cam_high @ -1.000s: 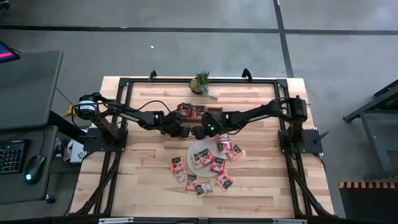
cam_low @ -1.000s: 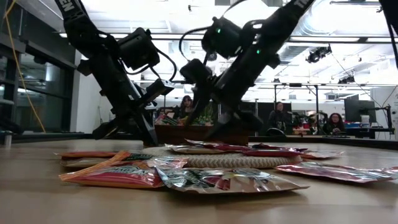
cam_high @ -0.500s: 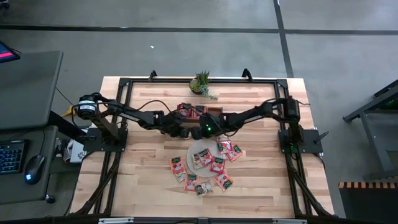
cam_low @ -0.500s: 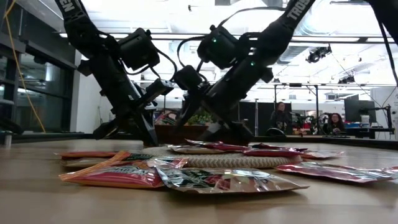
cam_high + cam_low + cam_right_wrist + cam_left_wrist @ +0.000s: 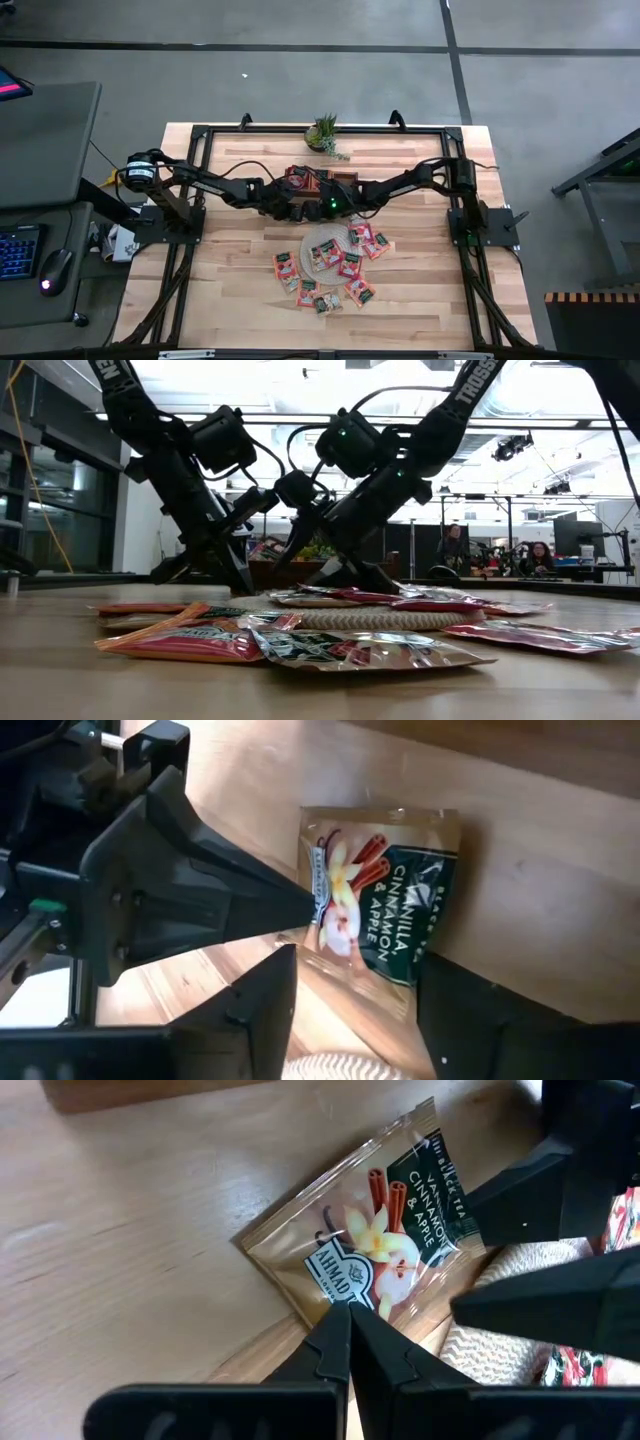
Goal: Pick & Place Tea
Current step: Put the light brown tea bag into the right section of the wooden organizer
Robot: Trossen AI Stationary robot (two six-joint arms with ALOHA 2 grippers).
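We see the left gripper [image 5: 350, 1312], jaws pressed together, tip on a beige sachet [image 5: 375, 1245]; the right gripper [image 5: 350, 985], jaws spread, straddles it.

Glossy foil on bare wood

The beige sachet [image 5: 372, 1245] has a shiny, crinkled foil-like wrapper that catches the light. The table [image 5: 120, 1270] is pale, smooth wood with visible grain and a soft sheen. The round mat [image 5: 500, 1340] looks coarse and woven, whitish. The left gripper [image 5: 350, 1342] fingers are matt black plastic.
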